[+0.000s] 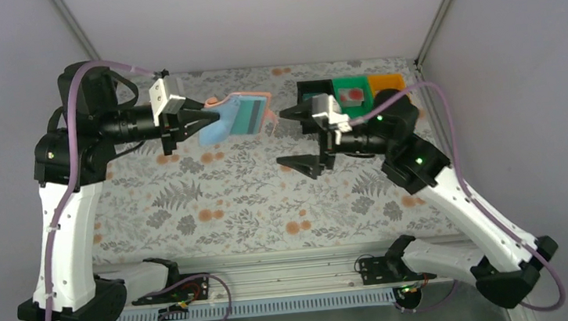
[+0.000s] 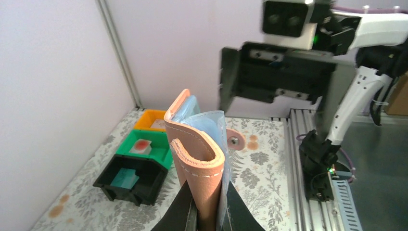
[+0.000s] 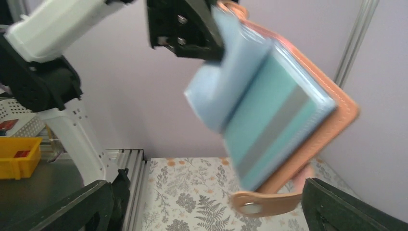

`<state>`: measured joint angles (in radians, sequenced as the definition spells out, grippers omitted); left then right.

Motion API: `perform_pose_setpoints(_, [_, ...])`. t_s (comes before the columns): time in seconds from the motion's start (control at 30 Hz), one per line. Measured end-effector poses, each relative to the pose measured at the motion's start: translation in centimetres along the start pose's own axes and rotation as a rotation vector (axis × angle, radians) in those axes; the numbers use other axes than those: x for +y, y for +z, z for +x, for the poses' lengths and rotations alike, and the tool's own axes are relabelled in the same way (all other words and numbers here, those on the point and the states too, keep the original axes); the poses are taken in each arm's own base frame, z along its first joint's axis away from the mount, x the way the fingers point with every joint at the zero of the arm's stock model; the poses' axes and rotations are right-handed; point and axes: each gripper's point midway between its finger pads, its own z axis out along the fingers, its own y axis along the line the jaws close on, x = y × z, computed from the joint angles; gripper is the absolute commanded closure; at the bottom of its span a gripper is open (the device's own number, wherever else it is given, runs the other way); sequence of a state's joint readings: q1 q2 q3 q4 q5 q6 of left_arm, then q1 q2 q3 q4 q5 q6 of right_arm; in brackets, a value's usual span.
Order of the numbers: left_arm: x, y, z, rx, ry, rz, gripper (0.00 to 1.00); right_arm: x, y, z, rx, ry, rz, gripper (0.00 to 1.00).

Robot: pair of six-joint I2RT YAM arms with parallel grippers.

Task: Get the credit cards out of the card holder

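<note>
My left gripper [image 1: 210, 120] is shut on the fold of the card holder [image 1: 239, 116] and holds it in the air above the back of the table. The holder [image 2: 202, 163] is salmon-tan outside and hangs open, showing its light blue inside [image 3: 216, 91]. A teal credit card [image 3: 269, 134] with a grey stripe sits in one of its pockets. My right gripper [image 1: 292, 140] is open just to the right of the holder, its fingers [image 3: 332, 202] either side of the dangling snap strap [image 3: 264, 202] and not touching it. The right wrist view is blurred.
Three bins stand at the back right: a black one [image 2: 130, 192] with a teal card [image 2: 126, 177], a green one [image 2: 159, 156] with a white, red-marked card [image 2: 141, 145], and an orange one [image 2: 146, 115]. The table [image 1: 253, 203] has a leaf-patterned cover.
</note>
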<state>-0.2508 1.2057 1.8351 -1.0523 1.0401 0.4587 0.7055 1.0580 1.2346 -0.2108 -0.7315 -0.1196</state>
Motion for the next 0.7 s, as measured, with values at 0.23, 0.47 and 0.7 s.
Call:
perform_pose_setpoints(0.23, [0.6, -0.2, -0.2, 0.003, 0.008, -0.046, 0.98, 2.6, -2.1, -2.9, -0.098, -0.026, -0.074, 0.25])
perform_pose_setpoints(0.47, [0.5, -0.5, -0.5, -0.002, 0.015, -0.056, 0.98, 0.6, 0.8, -2.0, -0.101, 0.111, -0.095, 0.33])
perform_pose_setpoints(0.7, [0.5, -0.6, -0.7, -0.004, 0.016, -0.059, 0.97, 0.1, 1.8, -2.3, -0.126, 0.154, -0.105, 0.39])
